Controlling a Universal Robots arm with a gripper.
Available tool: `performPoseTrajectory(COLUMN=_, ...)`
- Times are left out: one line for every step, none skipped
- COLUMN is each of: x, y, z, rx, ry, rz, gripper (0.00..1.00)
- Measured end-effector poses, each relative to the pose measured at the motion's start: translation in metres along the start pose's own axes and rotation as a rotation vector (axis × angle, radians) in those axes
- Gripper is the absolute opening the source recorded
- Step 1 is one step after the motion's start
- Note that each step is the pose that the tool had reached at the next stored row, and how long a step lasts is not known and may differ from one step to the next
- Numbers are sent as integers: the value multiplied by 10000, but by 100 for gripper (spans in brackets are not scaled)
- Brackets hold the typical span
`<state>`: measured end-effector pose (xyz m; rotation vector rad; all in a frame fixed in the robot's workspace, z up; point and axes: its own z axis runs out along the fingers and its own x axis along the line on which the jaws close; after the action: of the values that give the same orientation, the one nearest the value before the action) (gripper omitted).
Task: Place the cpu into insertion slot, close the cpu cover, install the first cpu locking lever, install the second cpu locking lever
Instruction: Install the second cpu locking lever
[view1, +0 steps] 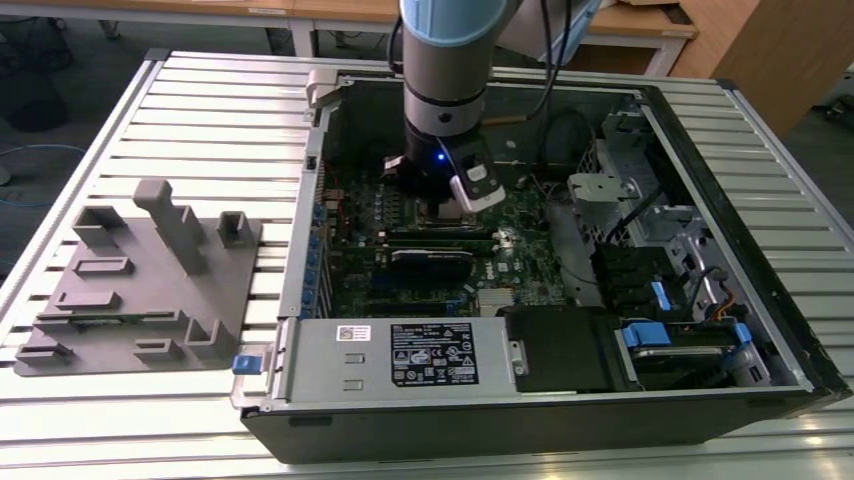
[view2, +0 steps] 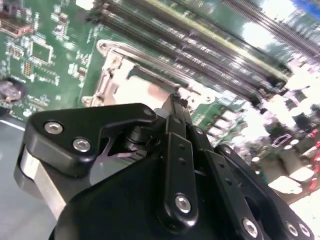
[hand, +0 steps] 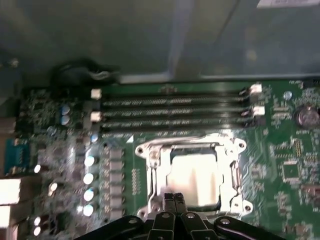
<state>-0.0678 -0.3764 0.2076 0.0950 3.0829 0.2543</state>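
The cpu (hand: 192, 175) lies flat in the insertion slot (hand: 150, 172), its silver-grey face showing through the window of the cpu cover (hand: 187, 145), which lies down over it. My gripper (hand: 174, 201) hovers at the socket's edge, its two black fingers pressed together, with nothing visible between them. In the second wrist view the gripper (view2: 175, 107) stands just over the socket's bright metal frame (view2: 125, 85), and a thin metal lever (view2: 145, 57) runs along that frame. In the exterior view the gripper (view1: 438, 200) is low inside the computer case, over the green board.
Long black memory slots (hand: 170, 110) run beside the socket. The case walls (view1: 300, 250), a drive cage (view1: 641, 240) and the power supply (view1: 400, 355) hem in the board. A grey fixture block (view1: 140, 280) sits on the slatted table at the exterior view's left.
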Motion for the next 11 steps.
performPoseTrajectory(x=-12, y=29, z=8, rx=25, ry=-2, rz=-2, gripper=10)
performPoseTrajectory(x=-23, y=57, z=14, rx=55, ry=-4, rz=-4, gripper=10)
performPoseTrajectory(x=-33, y=79, z=18, rx=94, ry=-6, rz=-6, gripper=10)
performPoseTrajectory(x=-41, y=95, z=21, rx=155, ry=-9, rz=-9, gripper=10)
performPoseTrajectory(x=-47, y=109, z=23, rx=244, ry=-15, rz=-13, gripper=10)
performPoseTrajectory(x=-52, y=121, z=24, rx=348, ry=-21, rz=-19, gripper=10)
performPoseTrajectory(x=-53, y=134, z=24, rx=458, ry=-26, rz=-24, gripper=10)
performPoseTrajectory(x=-53, y=151, z=25, rx=546, ry=-32, rz=-28, gripper=10)
performPoseTrajectory(x=-56, y=169, z=27, rx=600, ry=-35, rz=-31, gripper=10)
performPoseTrajectory(x=-63, y=188, z=31, rx=630, ry=-35, rz=-32, gripper=10)
performPoseTrajectory(x=-73, y=207, z=34, rx=652, ry=-31, rz=-33, gripper=10)
